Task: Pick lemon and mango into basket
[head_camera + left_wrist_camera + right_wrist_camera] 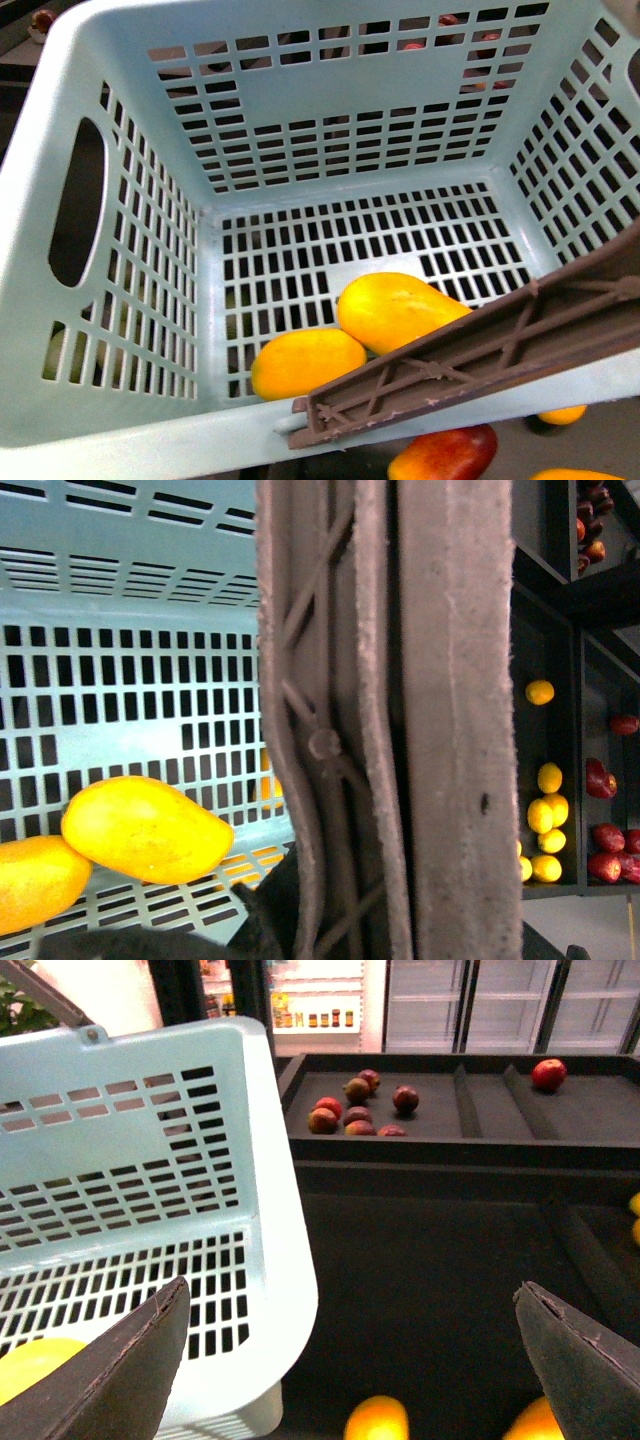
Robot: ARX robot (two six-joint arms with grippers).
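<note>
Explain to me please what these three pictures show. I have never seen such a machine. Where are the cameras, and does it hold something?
This is a robot with two arms. One picture comes from a camera on its body; the other two come from cameras on its wrists.

The body camera looks down into a light teal basket. Two mangoes lie on its slotted floor, under the brown handle.

The left wrist camera sits very close to that handle, so the left hand cannot be judged.

The right wrist camera shows the right hand open and empty, beside the basket, above a dark display shelf with yellow fruit below and reddish fruit farther away.
</note>
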